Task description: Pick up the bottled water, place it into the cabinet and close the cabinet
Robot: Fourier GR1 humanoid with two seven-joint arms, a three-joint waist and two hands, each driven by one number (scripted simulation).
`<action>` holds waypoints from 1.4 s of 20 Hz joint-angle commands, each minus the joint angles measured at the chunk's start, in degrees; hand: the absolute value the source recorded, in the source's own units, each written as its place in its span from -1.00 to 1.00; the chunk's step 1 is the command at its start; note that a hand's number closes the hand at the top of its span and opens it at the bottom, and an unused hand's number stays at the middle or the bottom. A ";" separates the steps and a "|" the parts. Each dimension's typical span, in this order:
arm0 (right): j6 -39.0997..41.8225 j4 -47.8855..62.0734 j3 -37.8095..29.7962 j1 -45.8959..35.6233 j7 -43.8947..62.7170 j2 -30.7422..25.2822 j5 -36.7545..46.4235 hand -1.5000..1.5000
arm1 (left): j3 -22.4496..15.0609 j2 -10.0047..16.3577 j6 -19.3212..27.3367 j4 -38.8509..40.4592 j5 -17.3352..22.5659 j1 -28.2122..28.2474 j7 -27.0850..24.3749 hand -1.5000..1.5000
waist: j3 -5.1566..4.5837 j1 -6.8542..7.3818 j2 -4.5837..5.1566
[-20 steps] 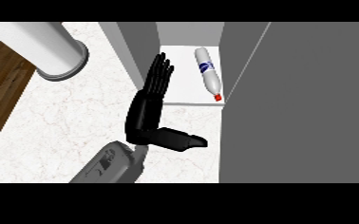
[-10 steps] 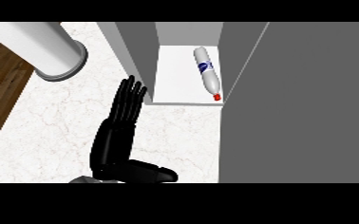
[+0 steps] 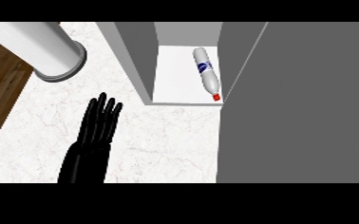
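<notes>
A: Since the frame half a second before, the left hand [image 3: 93,135] had drawn down and to the left across the marble counter [image 3: 172,140], further from the cabinet [image 3: 133,61]. The bottled water had not shifted.

B: And the layout, biggest first?

A: The grey cabinet door [image 3: 294,114] stood open, filling the right side. The cabinet's white shelf [image 3: 172,78] lay beside it, and a white cylinder [image 3: 38,47] stood on the counter at upper left.

B: The hand's fingers?

A: Straight and close together, pointing up the view, holding nothing.

B: The bottled water [image 3: 205,72]?

A: It lay on its side on the shelf, close to the right edge, its red cap [image 3: 216,96] toward the shelf's front.
</notes>
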 commanded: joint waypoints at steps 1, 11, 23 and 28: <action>-1.71 -9.53 12.25 0.07 5.46 1.46 11.37 1.00 | 3.04 1.96 -1.24 -0.48 1.02 3.49 -1.78 -1.00 | -0.04 -0.86 -0.12; -6.37 -5.14 20.29 -16.01 15.43 6.61 15.31 1.00 | 7.63 6.53 -5.12 -4.68 5.05 8.29 -1.29 -1.00 | -0.30 0.62 -0.36; -15.96 3.34 23.30 -36.10 25.09 10.41 16.09 1.00 | 13.12 10.22 -11.18 -5.10 9.47 12.95 -2.89 -1.00 | -0.36 1.01 -0.12; -16.71 5.57 21.45 -41.97 26.60 10.29 15.02 1.00 | 12.79 9.48 -12.32 -4.25 8.85 12.65 -4.44 -1.00 | -0.48 1.31 0.26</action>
